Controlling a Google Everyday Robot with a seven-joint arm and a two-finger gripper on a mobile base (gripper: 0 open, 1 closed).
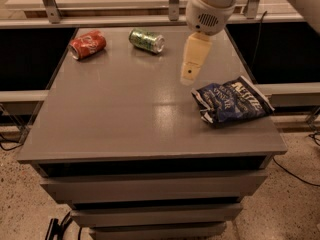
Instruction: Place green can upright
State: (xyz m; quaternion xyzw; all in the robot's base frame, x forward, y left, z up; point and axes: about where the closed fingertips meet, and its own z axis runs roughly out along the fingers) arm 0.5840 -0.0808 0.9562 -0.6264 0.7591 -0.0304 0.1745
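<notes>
The green can [147, 40] lies on its side at the far middle of the grey table [125, 114], its silver end facing right. My gripper [190, 73] hangs from the white arm above the table's right-centre. It is to the right of the can and nearer to me, well apart from it, with nothing in it.
A red soda can [87, 44] lies on its side at the far left, left of the green can. A dark blue chip bag [231, 102] lies at the right edge, just right of the gripper. A rail with metal posts runs behind the table.
</notes>
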